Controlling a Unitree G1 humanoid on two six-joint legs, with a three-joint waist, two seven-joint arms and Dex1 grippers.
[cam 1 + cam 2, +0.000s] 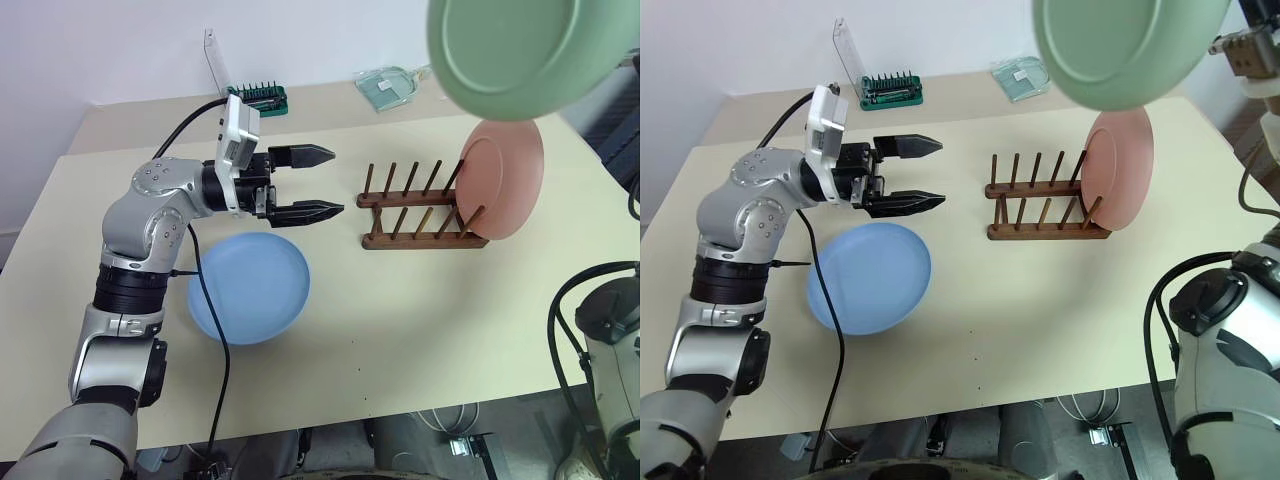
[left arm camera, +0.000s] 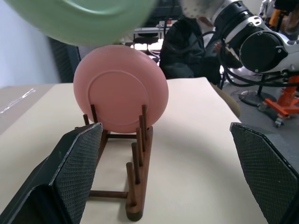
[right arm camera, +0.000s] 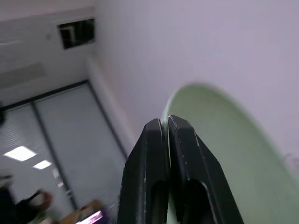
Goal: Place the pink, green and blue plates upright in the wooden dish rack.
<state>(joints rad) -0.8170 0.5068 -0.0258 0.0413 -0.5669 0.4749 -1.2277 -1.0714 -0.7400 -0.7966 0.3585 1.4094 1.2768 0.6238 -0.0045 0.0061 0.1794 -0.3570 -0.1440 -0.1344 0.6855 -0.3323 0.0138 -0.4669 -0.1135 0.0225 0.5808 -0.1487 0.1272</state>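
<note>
Blue plate (image 1: pixel 249 288) flat on desk (image 1: pixel 420 330), nearest. Left gripper (image 1: pixel 325 183) released, level beside rack (image 1: pixel 420 210). Pink plate (image 1: pixel 500 178) upright in end slot. Right gripper (image 3: pixel 166 126) pinches green plate (image 1: pixel 1120 45) rim, high overhead: lower face up onto the desk's near edge.

The right gripper (image 3: pixel 164 123) has its two black fingers (image 3: pixel 147 154) pinched together on the rim of the green plate (image 3: pixel 224 154), whose pale mint surface curves away to one side of the fingertips. Beyond the gripper lie a white wall and windows with blinds.
</note>
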